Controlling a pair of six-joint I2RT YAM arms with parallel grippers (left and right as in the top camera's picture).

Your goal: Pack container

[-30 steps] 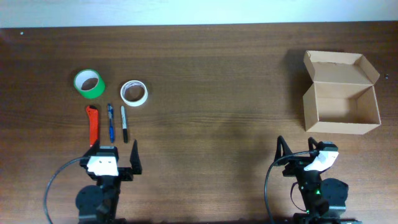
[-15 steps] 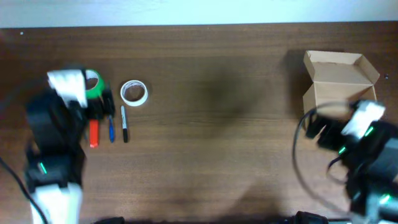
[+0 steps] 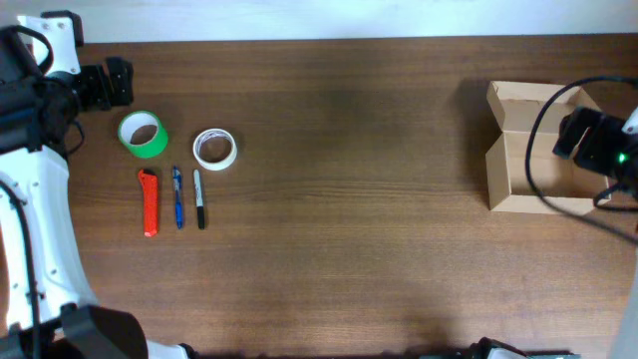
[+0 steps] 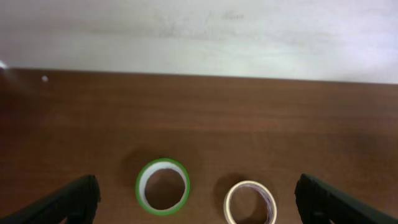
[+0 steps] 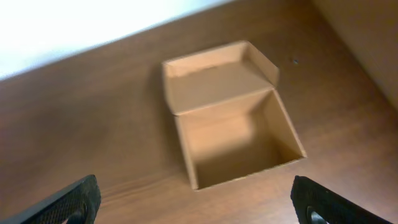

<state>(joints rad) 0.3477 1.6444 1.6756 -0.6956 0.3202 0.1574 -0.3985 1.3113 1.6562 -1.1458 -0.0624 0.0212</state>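
Observation:
The container (image 3: 510, 108) is a tan cardboard box at the right of the table, lid flap open toward the back. In the right wrist view the container (image 5: 236, 134) looks empty, and my right gripper (image 5: 199, 208) stands open high above its near side. From overhead the right gripper (image 3: 576, 136) hangs over the box's right half. My left gripper (image 3: 116, 84) is open at the back left, above and just behind a green tape roll (image 3: 143, 134). The left wrist view shows the green tape roll (image 4: 163, 186) and a white tape roll (image 4: 250, 203) between the wide-spread fingers (image 4: 69, 202), far below them.
A white tape roll (image 3: 214, 148) lies right of the green one. In front of them lie an orange cutter (image 3: 149, 201), a blue pen (image 3: 178, 196) and a black marker (image 3: 199, 197), side by side. The table's back edge meets a pale wall (image 4: 199, 31).
Both arms rose from the table's front edge. The left swung to the back left corner by the green roll, the right swung out over the box. Both grippers stayed open.

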